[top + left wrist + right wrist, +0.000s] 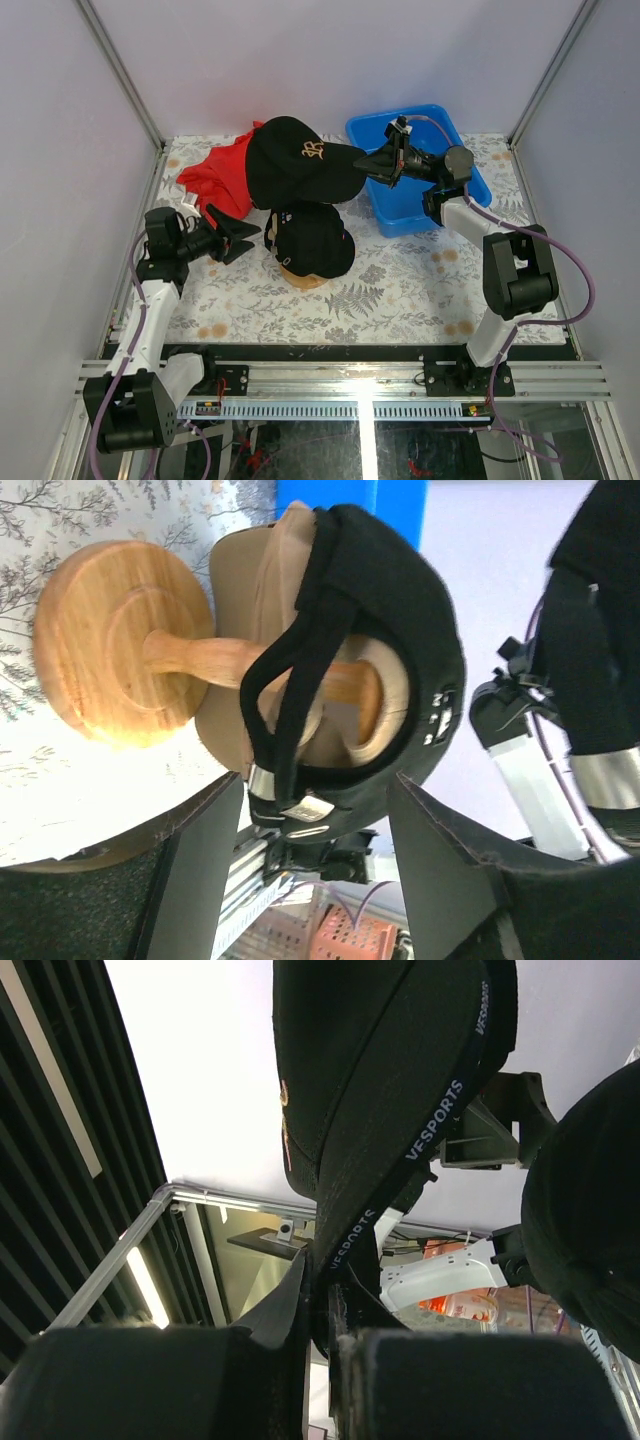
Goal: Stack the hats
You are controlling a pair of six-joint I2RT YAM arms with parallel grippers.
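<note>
Top view: two black caps. Right end effector (368, 160) pinches brim of gold-emblem black cap (300, 160), held aloft at its 9 o'clock. Left end effector (250, 240) spread, empty; second black cap (312, 240) near, at 3 o'clock.
Left wrist: second black cap over one tan cap (240, 580) on one wooden stand (110, 640), 12 o'clock of fingers.
Right wrist: brim clamped, crown at 12 o'clock.

A table (420, 290) under a pale sheet printed with grey ferns and tan flowers fills the enclosure. Plain lilac-white walls (330, 60) close its far, left and right edges, with aluminium posts (120, 72) at the far corners. An aluminium rail (300, 378) lines the near edge and catches bright glare. The right wrist view shows a glowing strip lamp (148, 1285) overhead.
</note>
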